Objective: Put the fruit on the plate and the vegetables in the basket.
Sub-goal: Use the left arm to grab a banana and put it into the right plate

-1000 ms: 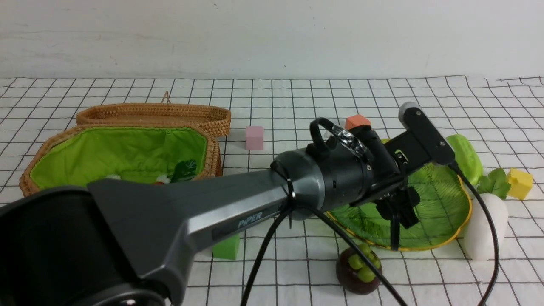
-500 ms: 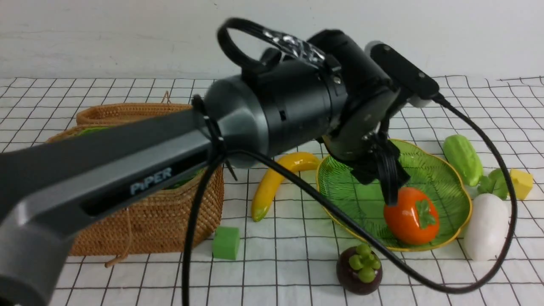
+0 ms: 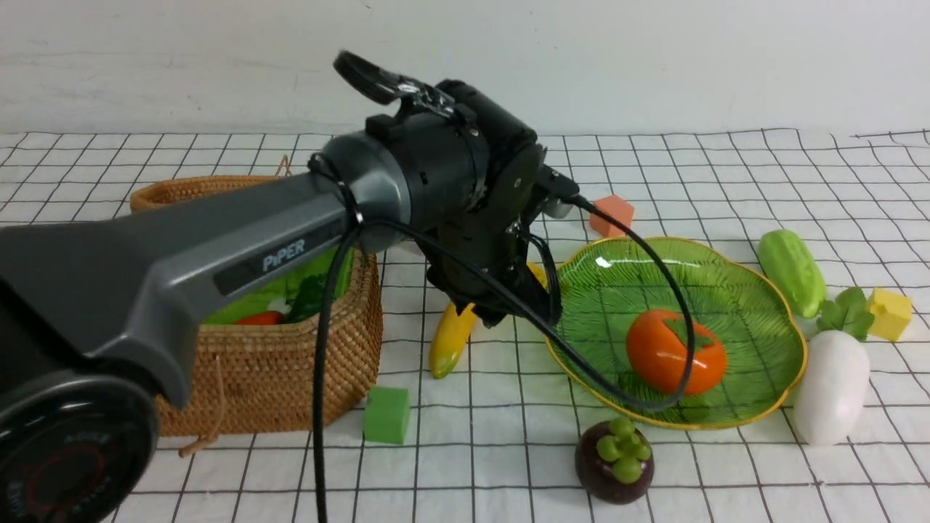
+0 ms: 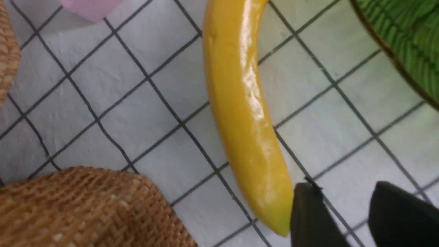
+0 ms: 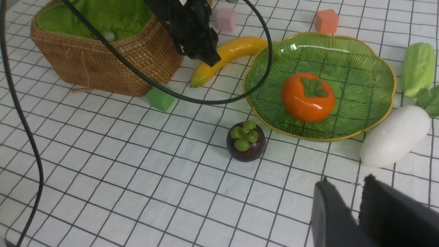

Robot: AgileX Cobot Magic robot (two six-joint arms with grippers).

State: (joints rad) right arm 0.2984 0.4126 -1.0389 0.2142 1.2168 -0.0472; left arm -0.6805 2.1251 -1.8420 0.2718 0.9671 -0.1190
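nearby, green cube (image 3: 386, 415) beside basket (image 3: 276, 370), left arm (image 3: 465, 174) partly hiding banana (image 3: 452, 341)

The table (image 3: 508, 465), under a white cloth with a black grid, bears the basket (image 3: 290, 378), banana (image 3: 449, 341), mangosteen (image 3: 615, 465), plate (image 3: 763, 349), cucumber (image 3: 792, 272), radish (image 3: 832, 385), and green (image 3: 387, 415), pink (image 5: 227, 19), orange (image 3: 612, 216) and yellow (image 3: 889, 314) blocks.
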